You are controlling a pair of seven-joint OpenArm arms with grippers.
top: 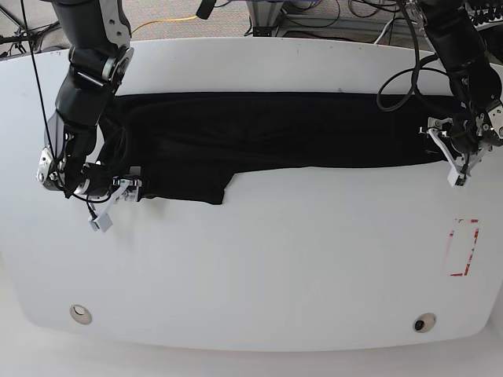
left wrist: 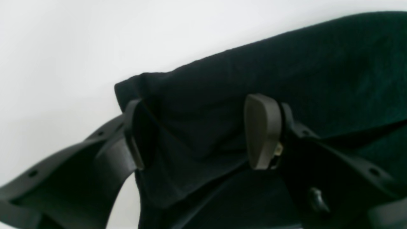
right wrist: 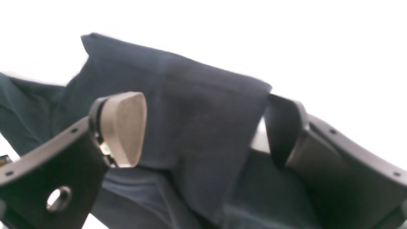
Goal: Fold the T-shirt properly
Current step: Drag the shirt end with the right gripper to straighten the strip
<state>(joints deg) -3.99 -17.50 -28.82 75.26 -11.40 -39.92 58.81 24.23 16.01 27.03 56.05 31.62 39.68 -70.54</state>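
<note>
The black T-shirt (top: 275,129) lies as a long flat band across the far half of the white table (top: 259,259), with a flap hanging toward me at its left end. My right gripper (top: 115,199) is at that left end. In the right wrist view it (right wrist: 203,130) stands open, a fold of the T-shirt (right wrist: 190,111) lying loose between the wide-set fingers. My left gripper (top: 446,153) is at the shirt's right end. It (left wrist: 200,133) is open too, straddling a corner of the T-shirt (left wrist: 286,63) without pinching it.
A red-outlined rectangle (top: 462,247) is marked on the table near the right edge. Two round fittings (top: 79,313) (top: 424,323) sit near the front edge. Cables (top: 397,86) loop off the left arm over the table's back right.
</note>
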